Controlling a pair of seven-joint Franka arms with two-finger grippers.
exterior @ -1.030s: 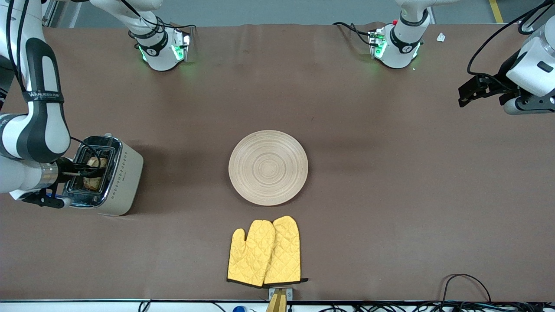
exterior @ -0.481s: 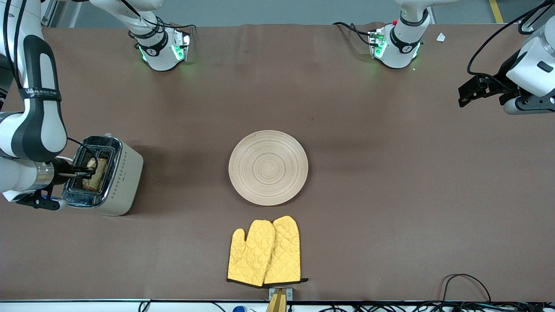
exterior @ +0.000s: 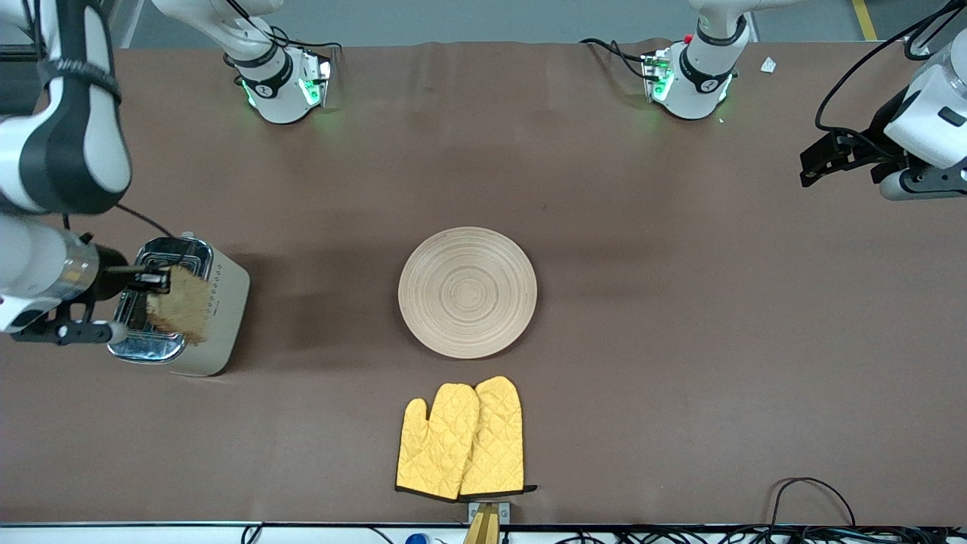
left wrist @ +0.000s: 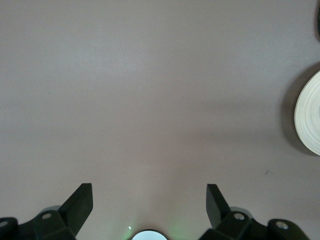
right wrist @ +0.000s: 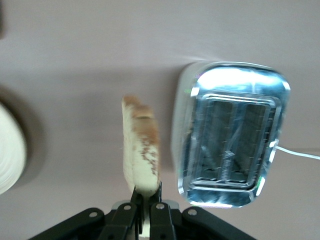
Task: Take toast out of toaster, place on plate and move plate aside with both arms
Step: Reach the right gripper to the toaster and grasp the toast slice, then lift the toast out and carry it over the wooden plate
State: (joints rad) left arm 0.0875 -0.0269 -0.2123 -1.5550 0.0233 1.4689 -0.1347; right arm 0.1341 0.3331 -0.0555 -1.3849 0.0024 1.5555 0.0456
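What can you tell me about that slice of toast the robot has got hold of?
The toast is a roughly square slice of bread, light brown on its face with a darker, browner crust along the edge. It looks dry and firm. The right gripper is shut on one edge of it, so it stands out edge-on from the fingers. It is up in the air above the toaster, clear of the slots, at the right arm's end of the table. Nothing but the gripper touches it.

Brown table [exterior: 680,340] with plate [exterior: 468,292], toaster [exterior: 204,317], yellow mitts [exterior: 461,442]
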